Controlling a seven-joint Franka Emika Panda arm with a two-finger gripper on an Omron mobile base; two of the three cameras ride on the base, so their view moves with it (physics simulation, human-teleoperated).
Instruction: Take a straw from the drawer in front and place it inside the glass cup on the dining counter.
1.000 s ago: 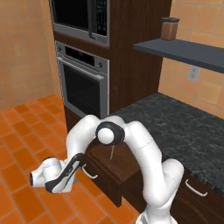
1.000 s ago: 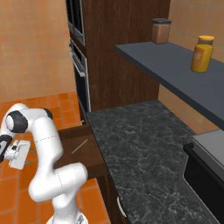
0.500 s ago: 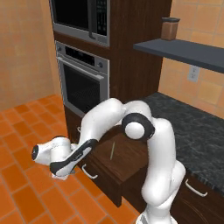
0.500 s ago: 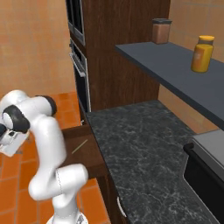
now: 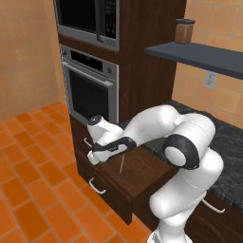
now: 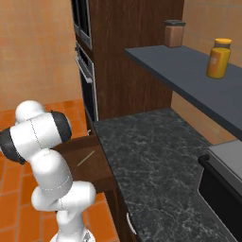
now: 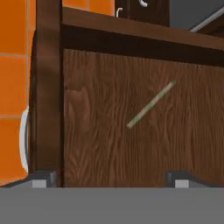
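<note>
The drawer (image 5: 142,175) is seen pulled out from the dark-brown cabinet beneath the black speckled countertop (image 6: 156,160), its plain brown floor exposed. The straw (image 5: 122,164) is seen lying loose on that floor; in the right base view the straw (image 6: 85,158) is shown slanted across the wood, near the side next to the countertop, and apart from the walls. In the hand view the straw (image 7: 151,105) is pictured diagonally on the wood grain, untouched, with the drawer (image 7: 48,100) wall running up the left of the frame and orange floor tiles (image 7: 15,65) beyond it.

The gripper (image 5: 95,159) is held over the drawer's outer end, above and just beside the straw, at the end of the white arm bent low across the cabinet front. In the hand view the two fingertips (image 7: 41,179) are seen well apart at the bottom corners, so the claw is spread wide and nothing is pinched.

A built-in oven (image 5: 90,92) is set in the tall cabinet behind, and a brown canister (image 6: 174,33) and a yellow jar (image 6: 219,57) are seen on the dark shelf (image 6: 189,71) above the countertop.
</note>
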